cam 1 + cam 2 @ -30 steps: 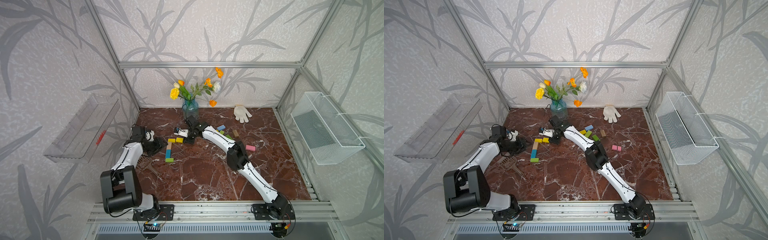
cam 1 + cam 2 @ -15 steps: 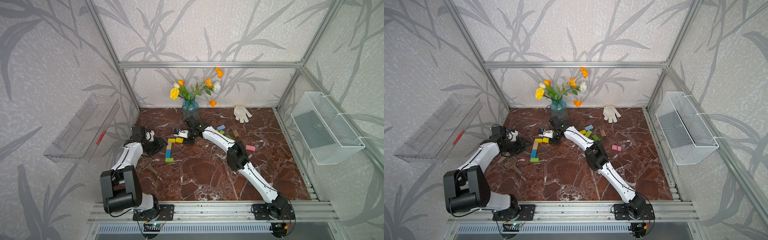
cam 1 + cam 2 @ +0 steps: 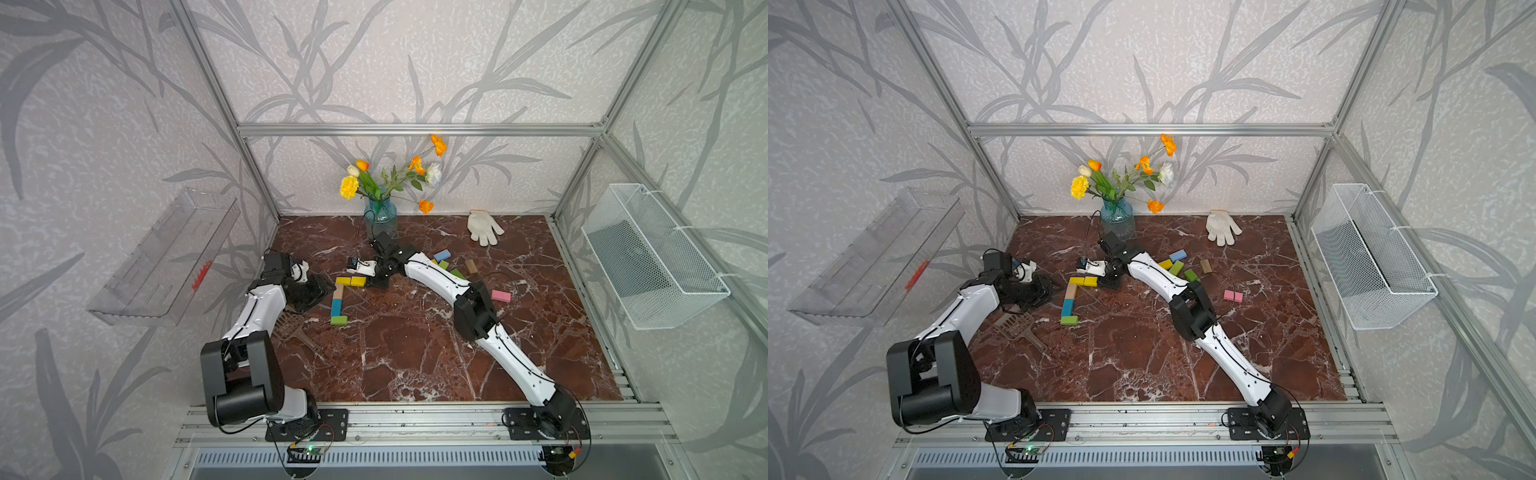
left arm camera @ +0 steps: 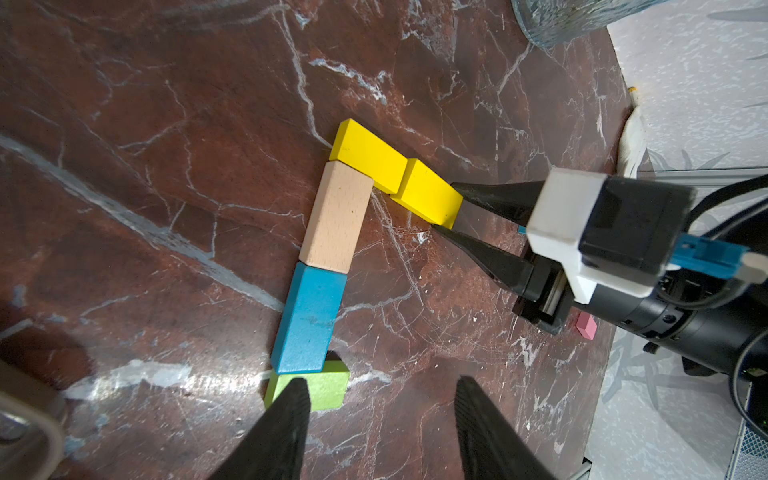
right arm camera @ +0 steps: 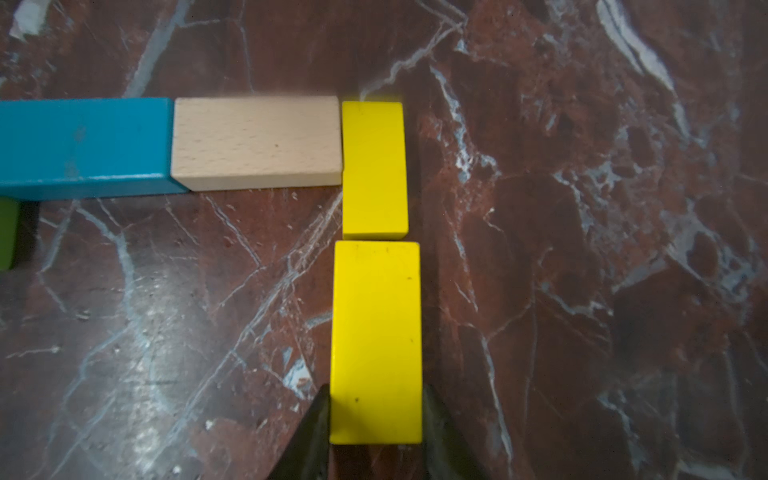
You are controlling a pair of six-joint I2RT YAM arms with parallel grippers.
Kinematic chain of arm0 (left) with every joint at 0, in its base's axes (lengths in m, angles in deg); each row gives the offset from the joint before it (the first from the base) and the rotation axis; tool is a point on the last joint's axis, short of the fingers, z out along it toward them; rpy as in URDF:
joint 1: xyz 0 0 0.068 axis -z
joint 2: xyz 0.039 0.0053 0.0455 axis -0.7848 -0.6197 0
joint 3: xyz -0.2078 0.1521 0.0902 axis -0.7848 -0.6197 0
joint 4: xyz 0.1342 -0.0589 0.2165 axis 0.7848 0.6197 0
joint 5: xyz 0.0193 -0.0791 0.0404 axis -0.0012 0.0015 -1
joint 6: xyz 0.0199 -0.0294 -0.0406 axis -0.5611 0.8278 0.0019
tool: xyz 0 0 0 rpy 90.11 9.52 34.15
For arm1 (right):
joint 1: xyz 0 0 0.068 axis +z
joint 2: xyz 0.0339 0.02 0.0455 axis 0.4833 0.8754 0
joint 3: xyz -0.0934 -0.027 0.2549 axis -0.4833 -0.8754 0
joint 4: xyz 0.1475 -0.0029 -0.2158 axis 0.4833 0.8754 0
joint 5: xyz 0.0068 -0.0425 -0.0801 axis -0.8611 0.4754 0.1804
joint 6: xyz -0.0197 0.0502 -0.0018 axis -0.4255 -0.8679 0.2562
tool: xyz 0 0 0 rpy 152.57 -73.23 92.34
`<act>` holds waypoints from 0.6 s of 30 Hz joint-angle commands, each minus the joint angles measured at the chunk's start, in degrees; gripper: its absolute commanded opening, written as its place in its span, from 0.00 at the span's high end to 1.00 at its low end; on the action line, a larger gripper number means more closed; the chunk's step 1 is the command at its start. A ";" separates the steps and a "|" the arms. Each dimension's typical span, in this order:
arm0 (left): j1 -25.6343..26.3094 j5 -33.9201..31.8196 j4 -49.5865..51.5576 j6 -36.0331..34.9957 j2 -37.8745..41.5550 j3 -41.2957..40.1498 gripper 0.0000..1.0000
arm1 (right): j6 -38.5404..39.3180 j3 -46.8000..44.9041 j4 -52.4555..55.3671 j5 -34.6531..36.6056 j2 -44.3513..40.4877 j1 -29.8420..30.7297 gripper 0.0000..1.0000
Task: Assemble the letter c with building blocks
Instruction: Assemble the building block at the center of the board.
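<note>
The dark red marbled surface [image 3: 415, 353] carries everything. The right arm [image 3: 440, 282] stretches across it toward the far middle, and the left arm [image 3: 257, 307] is folded at the left edge. A white wire basket [image 3: 648, 257] hangs on the right wall and a clear plastic tray [image 3: 166, 257] on the left wall. A blue glass vase [image 3: 380, 216] of flowers stands at the back, a white glove [image 3: 484, 226] lies to its right, and a brown slotted scoop [image 3: 291, 328] lies beside the left arm. The letter c [image 3: 338, 297] sits left of centre, in front of the vase, with two sides laid and the third only begun. A yellow block [image 4: 368, 156] and a second yellow block [image 4: 428, 193] lie end to end, slightly out of line, as the far side. A tan block [image 4: 336, 216] and a blue block [image 4: 309, 320] make the spine, and a green block [image 4: 322, 384] starts the near side. The other building blocks [image 3: 1176, 268] lie loose by the right forearm: blue, yellow, two green and brown in a cluster, with a pink block [image 3: 1233, 296] apart. The right pincer [image 5: 376, 399] is narrowed onto the second yellow block, a finger against each long side at its outer end, and the block lies flat on the surface. The left pincer [image 4: 380, 380] stands wide apart and holds nothing, just left of the spine.
</note>
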 commanded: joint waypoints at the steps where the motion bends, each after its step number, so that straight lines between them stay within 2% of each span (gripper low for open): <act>1: -0.51 0.40 1.30 -1.12 -0.42 1.65 0.43 | 0.46 -0.69 0.23 -0.26 0.04 -0.26 0.67; 18: -0.52 0.57 1.30 -1.13 -0.49 1.67 0.43 | 0.63 -0.57 -0.07 -0.45 0.15 -0.27 0.66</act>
